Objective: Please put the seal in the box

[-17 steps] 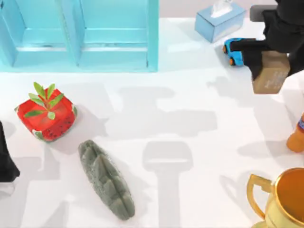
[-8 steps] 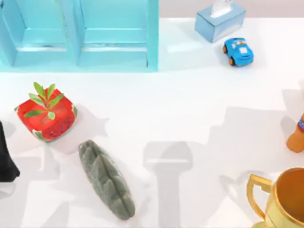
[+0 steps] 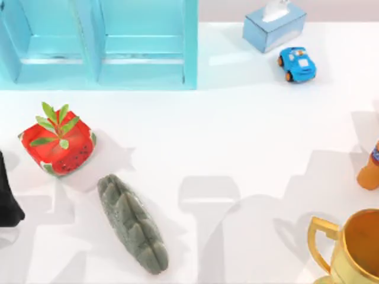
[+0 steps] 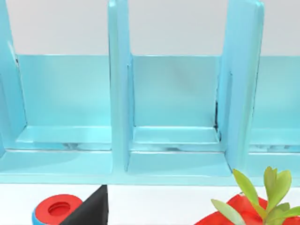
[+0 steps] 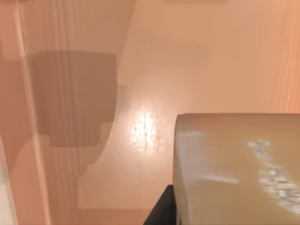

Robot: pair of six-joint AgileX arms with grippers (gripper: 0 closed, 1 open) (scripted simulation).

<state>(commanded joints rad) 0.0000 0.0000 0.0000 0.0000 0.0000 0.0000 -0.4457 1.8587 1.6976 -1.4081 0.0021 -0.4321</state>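
Close up, your right wrist view showed the tan-brown rectangular seal [image 5: 234,168] over an orange-tan inner surface [image 5: 154,70]; you could not tell the jaws' state.

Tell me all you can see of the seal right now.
The seal appears in the right wrist view as a tan-brown block with smooth, slightly glossy faces, rounded edges and a patch of whitish speckled marks on one face. A dark part of the arm touches its lower corner. Behind it lies a warm orange-tan surface with a shadow and a highlight. Whether it rests on that surface cannot be told.
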